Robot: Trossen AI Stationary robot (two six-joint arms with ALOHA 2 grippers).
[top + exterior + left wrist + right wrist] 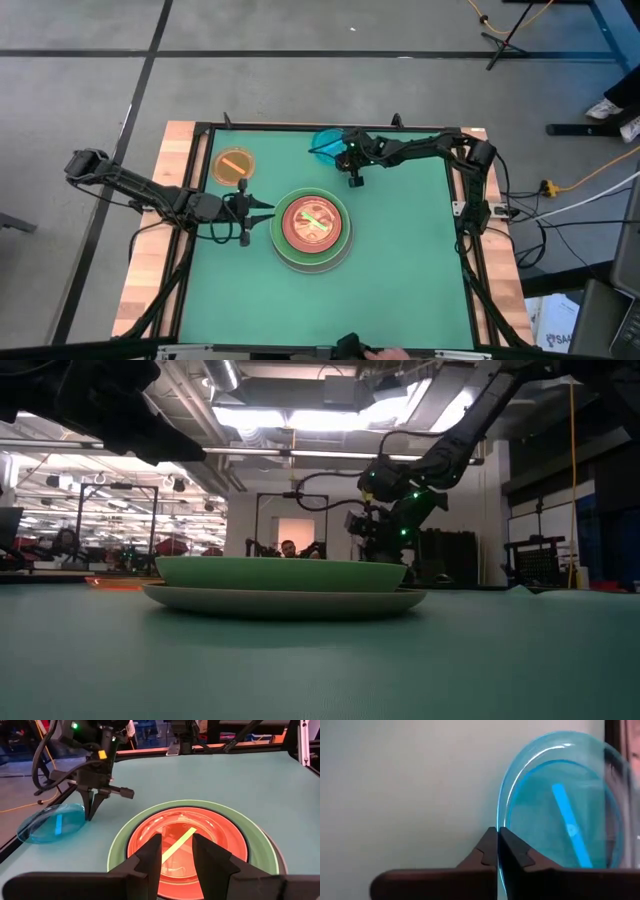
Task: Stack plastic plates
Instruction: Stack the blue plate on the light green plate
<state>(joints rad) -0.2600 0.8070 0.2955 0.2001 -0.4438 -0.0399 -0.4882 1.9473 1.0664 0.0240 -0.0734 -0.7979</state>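
Note:
A stack of plates [310, 228] sits mid-table: grey-white at the bottom [285, 600], then light green [117, 847], dark green and salmon [145, 832], topped by a small translucent plate with a lime stripe [177, 842]. A small orange plate [233, 165] lies flat toward the far left. The cyan plate [326, 141] is near the far edge. My right gripper [498, 842] is shut on the cyan plate. My left gripper [177, 857] is open and hovers just left of the stack, touching nothing. My right gripper pinches the cyan plate's rim [499, 822] between its two fingers, on the side of the plate toward the table's near edge. The fingers [91, 805] come from above, pointing down. The plate looks tilted; whether its far part rests on the table I cannot tell.
The green mat [400, 270] has free room right of the stack and toward the near edge. A black frame rail [330, 127] runs along the far edge just behind the cyan plate. A person [288, 547] shows far off in the room.

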